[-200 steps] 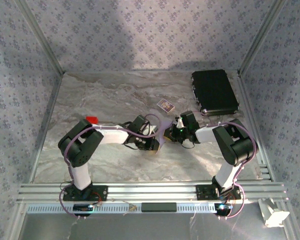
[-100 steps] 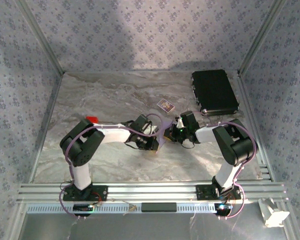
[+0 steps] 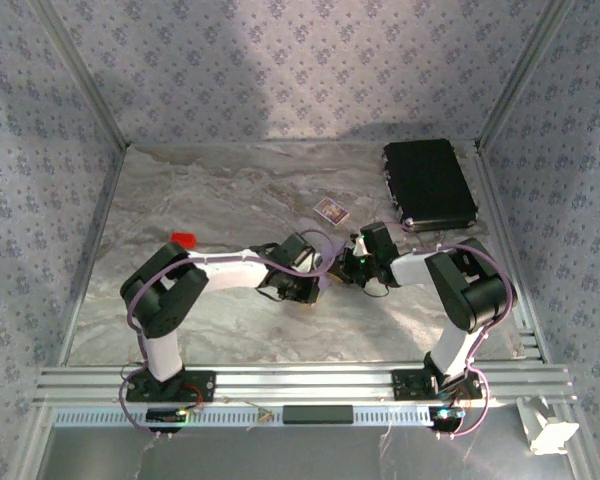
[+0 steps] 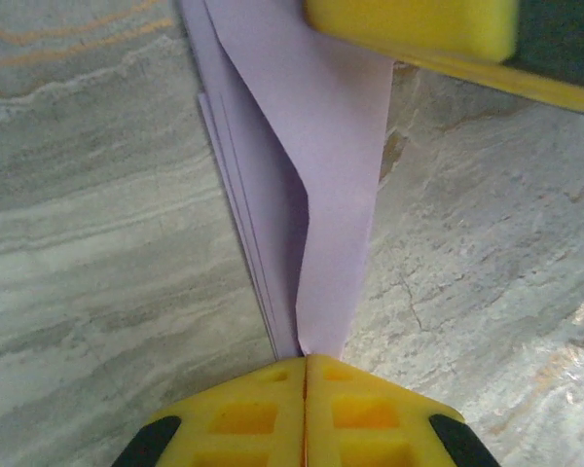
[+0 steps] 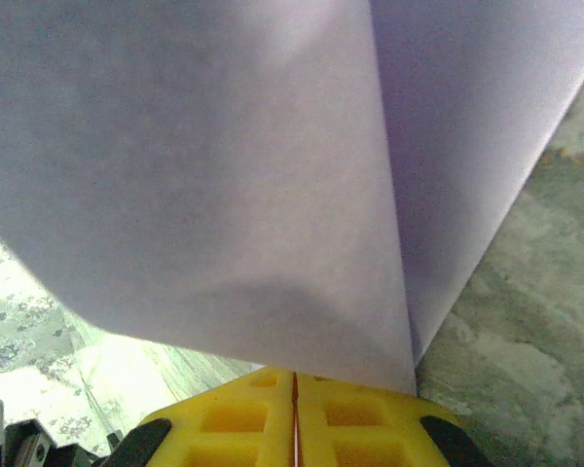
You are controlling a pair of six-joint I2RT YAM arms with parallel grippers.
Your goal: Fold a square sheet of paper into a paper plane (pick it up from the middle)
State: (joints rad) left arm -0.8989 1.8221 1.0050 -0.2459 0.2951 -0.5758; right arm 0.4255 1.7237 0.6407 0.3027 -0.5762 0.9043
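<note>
The square sheet of paper (image 4: 321, 146), pale lilac, is folded into a slim strip of several layers with a lengthwise crease; whether it has the paper plane's point I cannot tell. It hangs just above the marble table between both grippers at mid-table (image 3: 329, 267). My left gripper (image 4: 305, 358) is shut on one narrow end of the strip, jaws pressed together. My right gripper (image 5: 294, 372) is shut on the paper (image 5: 224, 175) from the opposite side. One of its yellow fingers (image 4: 409, 24) shows at the top of the left wrist view. In the top view the left gripper (image 3: 316, 276) and right gripper (image 3: 343, 268) nearly meet.
A small patterned card (image 3: 330, 210) lies just behind the grippers. A small red block (image 3: 184, 239) sits by the left arm's elbow. A black case (image 3: 429, 184) lies at the back right. Patterned walls close in the table (image 3: 220, 190) on three sides.
My left gripper has closed its jaws on the paper. The right arm has stayed still, holding the paper.
</note>
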